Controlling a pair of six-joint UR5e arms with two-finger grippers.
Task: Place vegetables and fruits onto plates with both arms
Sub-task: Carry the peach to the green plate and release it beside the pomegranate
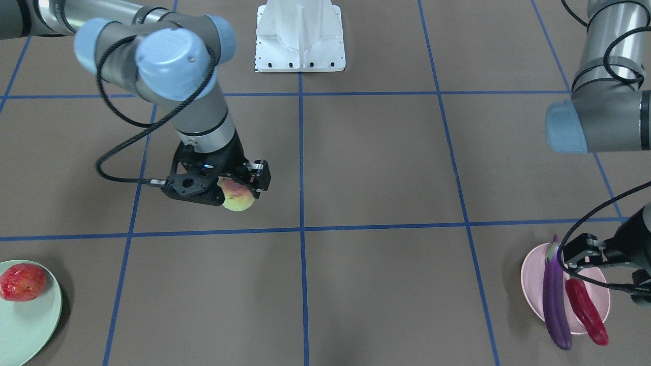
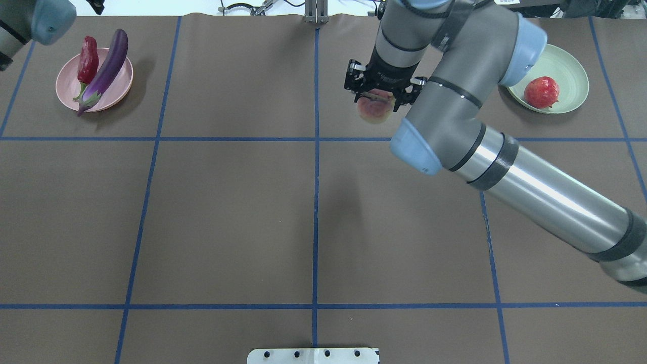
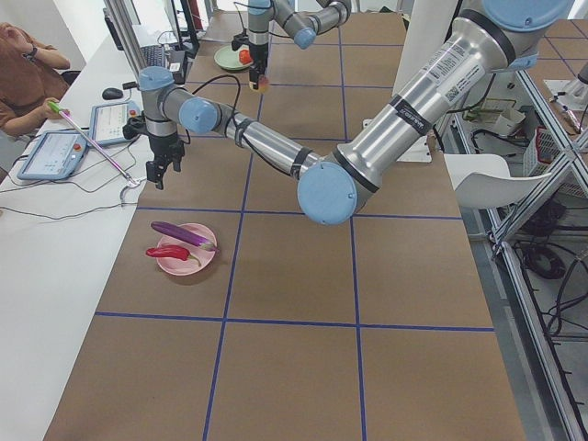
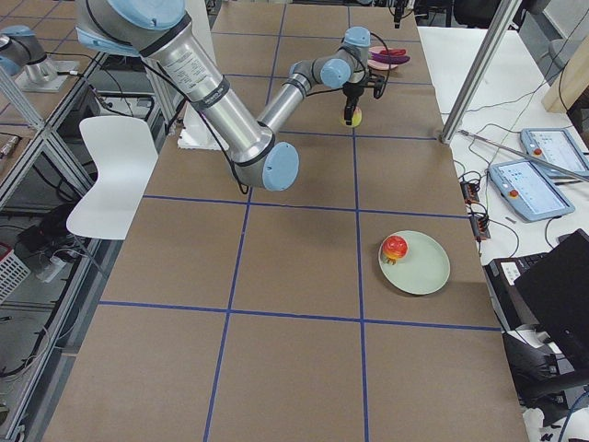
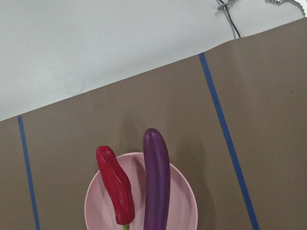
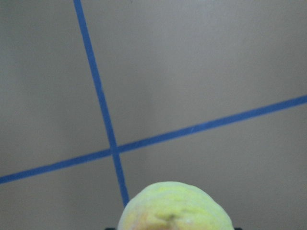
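Right gripper (image 1: 239,185): clamped on the peach (image 1: 238,199), off the table, far from the pink plate (image 1: 531,274).
Left gripper (image 1: 602,274): spread, empty, over that plate.
Eggplant (image 1: 553,300): lies across the plate, cap toward the robot.
Chili (image 1: 585,310): parallel, just beside it, stem robotward.

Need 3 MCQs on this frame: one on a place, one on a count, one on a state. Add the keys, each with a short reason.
1. The eggplant is:
A. on the pink plate
B. on the green plate
C. in the right gripper

2. Fruits on the green plate:
A. none
B. one
C. two

3. The peach is:
A. lying on the pink plate
B. lying on the green plate
C. held in the right gripper

Key:
1 A: it lies beside the chili pepper on that plate.
2 B: only the red fruit sits there.
3 C: the gripper is shut on it, away from both plates.
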